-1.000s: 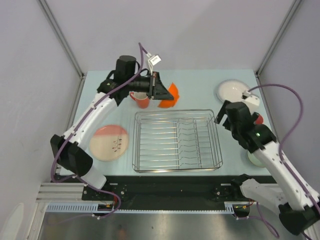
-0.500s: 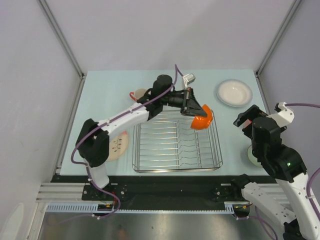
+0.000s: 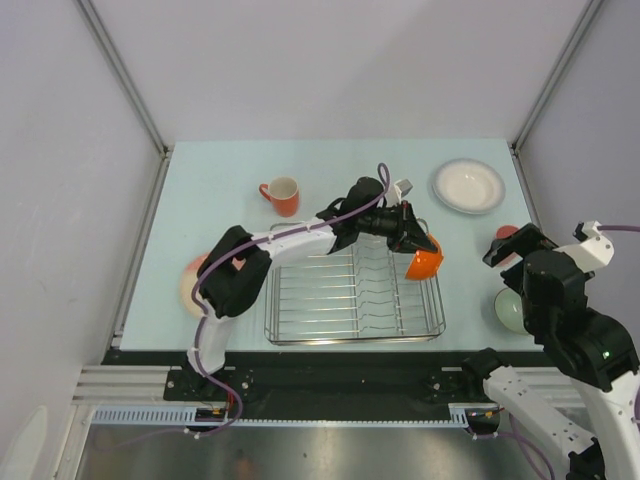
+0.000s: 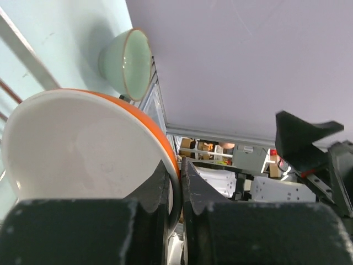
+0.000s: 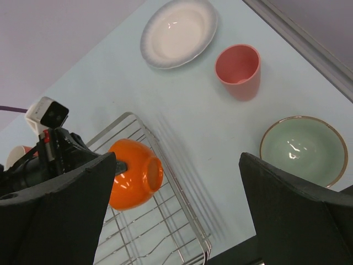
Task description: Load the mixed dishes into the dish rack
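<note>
In the past second the left arm has swung across from the table's far side. Its left gripper (image 3: 410,240) now carries the orange-and-white ceramic bowl (image 3: 425,263) over the far right corner of the rectangular silver wire dish rack (image 3: 270,290).

From above, the bowl hangs tipped on its side. The orange mug with handle (image 3: 283,195), round white plate (image 3: 468,186), pink tumbler (image 3: 505,236) and pale green bowl (image 3: 505,308) sit on the table outside the rack. The pink plate (image 3: 190,280) is half hidden under the arm.

At the left wrist, the dark fingers (image 4: 157,204) pinch the bowl's rim, its white inside facing the lens.

From the right wrist, the right gripper (image 5: 176,221) stands spread wide and empty, looking down on the bowl's orange underside. Whether the bowl touches the wires cannot be told.

The placing would best go slowly. The bowl should stay on edge, its rim guided down between two upright dividers and inside the rack's outer wire. The pinch should ease only once the wires bear the weight.
</note>
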